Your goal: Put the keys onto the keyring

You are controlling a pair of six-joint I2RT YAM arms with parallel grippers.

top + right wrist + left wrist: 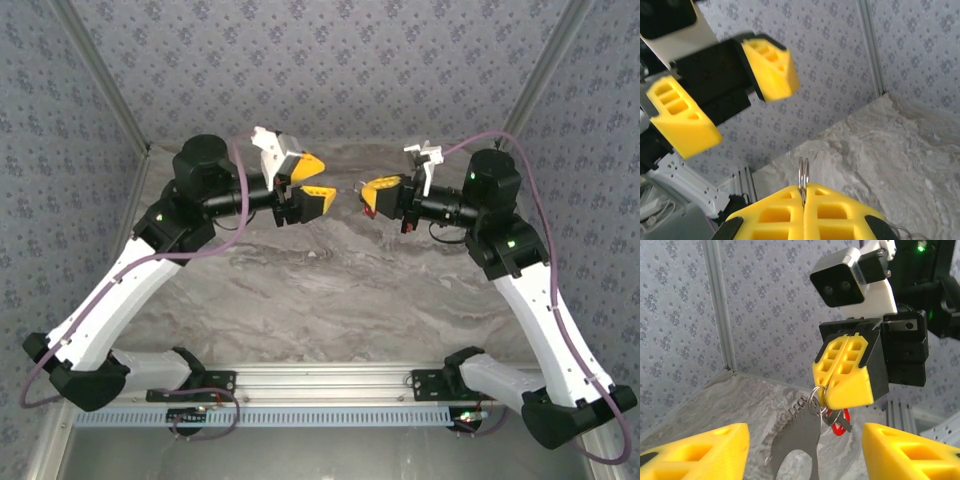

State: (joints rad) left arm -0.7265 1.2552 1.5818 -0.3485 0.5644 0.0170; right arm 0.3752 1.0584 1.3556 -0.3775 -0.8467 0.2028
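My right tool (829,393), at frame centre, clenches the keyring (810,401), key (839,426) hanging below; my left tool (325,182) is released.

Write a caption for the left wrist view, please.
Shut right gripper dangles grey metal keyring and red-headed silver key before open left gripper.

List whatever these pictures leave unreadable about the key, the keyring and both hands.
Left wrist view: keyring cut off by the bottom edge; whether the key is threaded on is lost where they overlap.
Top view: both are too small to read between the left hand and the right hand.
Right wrist view: the right hand's shut fingers hide the key.
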